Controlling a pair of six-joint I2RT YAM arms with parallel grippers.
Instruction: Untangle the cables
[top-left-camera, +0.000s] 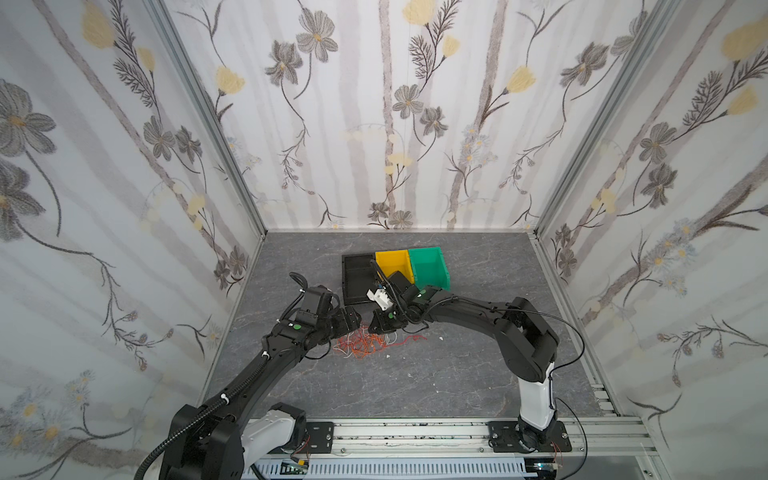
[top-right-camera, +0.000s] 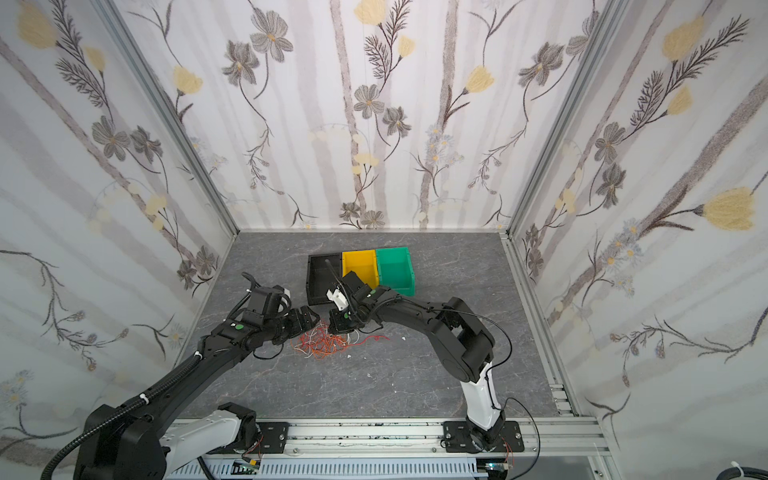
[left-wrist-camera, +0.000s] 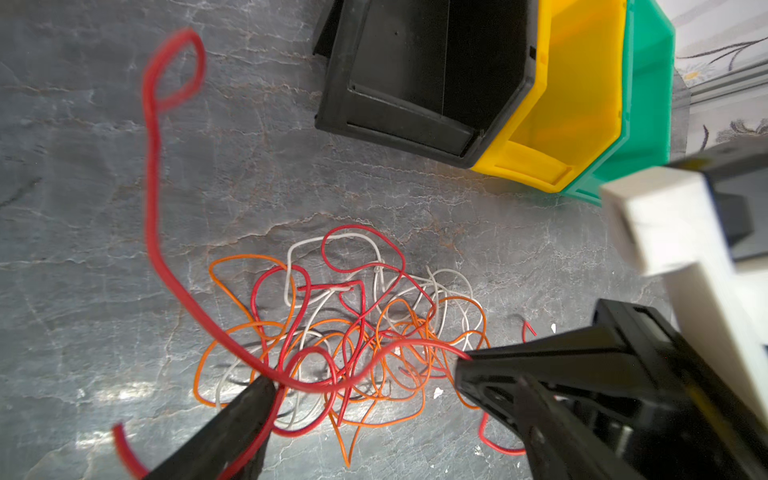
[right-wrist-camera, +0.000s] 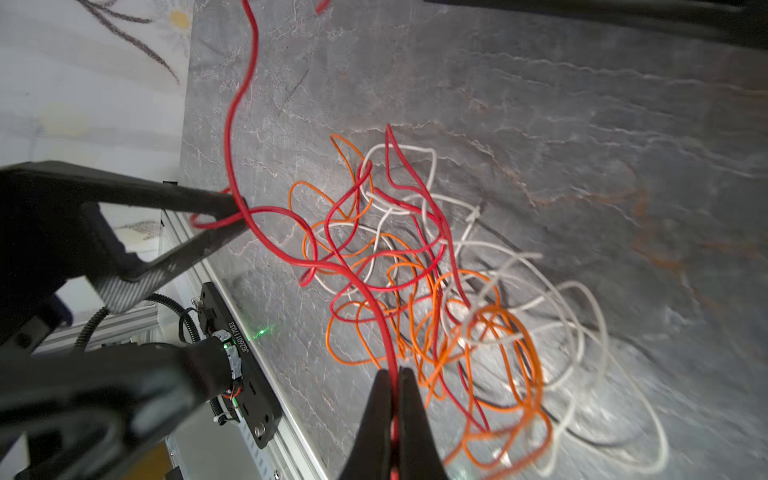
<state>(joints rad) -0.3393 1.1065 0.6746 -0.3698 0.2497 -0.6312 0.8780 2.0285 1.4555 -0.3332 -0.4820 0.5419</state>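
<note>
Red, orange, white cables (left-wrist-camera: 353, 332) lie tangled. The right wrist view, unlike both top views, shows the right gripper (right-wrist-camera: 395, 374) pinching a red strand (right-wrist-camera: 376, 303). The left gripper (top-left-camera: 356, 322) is seemingly spread wide, empty.

The cables (top-left-camera: 360, 344) lay on the grey table (top-left-camera: 415, 382) as a loose tangled heap of red, orange and white strands. One red cable (left-wrist-camera: 150, 174) arched above the heap.
</note>
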